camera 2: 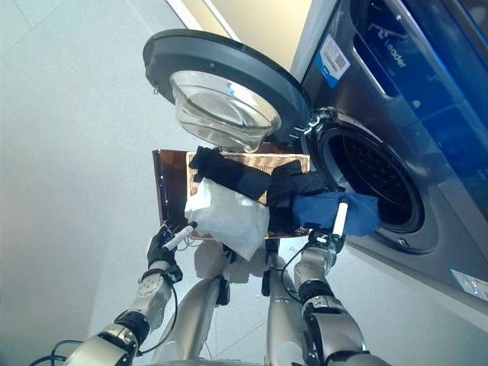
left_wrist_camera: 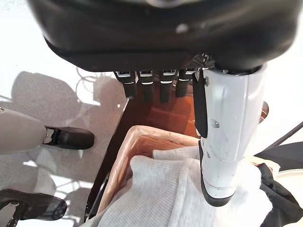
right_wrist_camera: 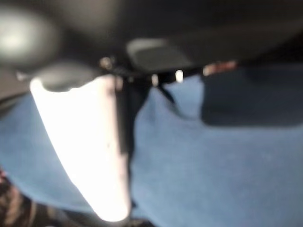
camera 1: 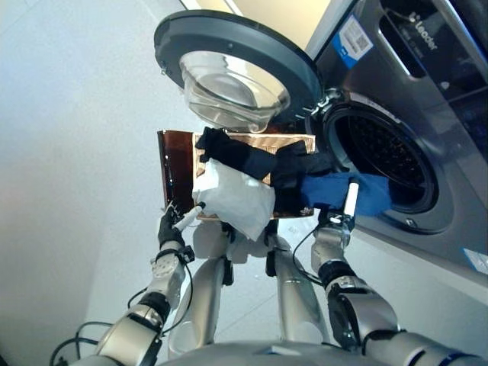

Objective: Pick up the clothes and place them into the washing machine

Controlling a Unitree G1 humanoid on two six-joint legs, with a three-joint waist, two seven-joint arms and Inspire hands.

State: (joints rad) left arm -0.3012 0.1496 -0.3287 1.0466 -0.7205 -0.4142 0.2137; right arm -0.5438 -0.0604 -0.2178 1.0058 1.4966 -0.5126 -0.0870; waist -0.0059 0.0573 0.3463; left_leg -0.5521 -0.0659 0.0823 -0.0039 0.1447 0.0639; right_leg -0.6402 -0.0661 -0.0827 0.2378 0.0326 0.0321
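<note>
Right hand [camera 1: 345, 210] pinches the blue cloth [camera 1: 339, 191], held at the washing machine [camera 1: 427, 114] opening, right of the basket [camera 1: 177, 164]. Soft, light, floppy; will drape and snag, so grip a bunched fold. Left hand [camera 1: 174, 223] relaxed, empty, beside the white towel [camera 1: 232, 198].

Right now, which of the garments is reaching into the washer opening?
The blue garment, held at the right hand, with its end over the drum opening's rim. The white garment and dark garments lie on the basket.
</note>
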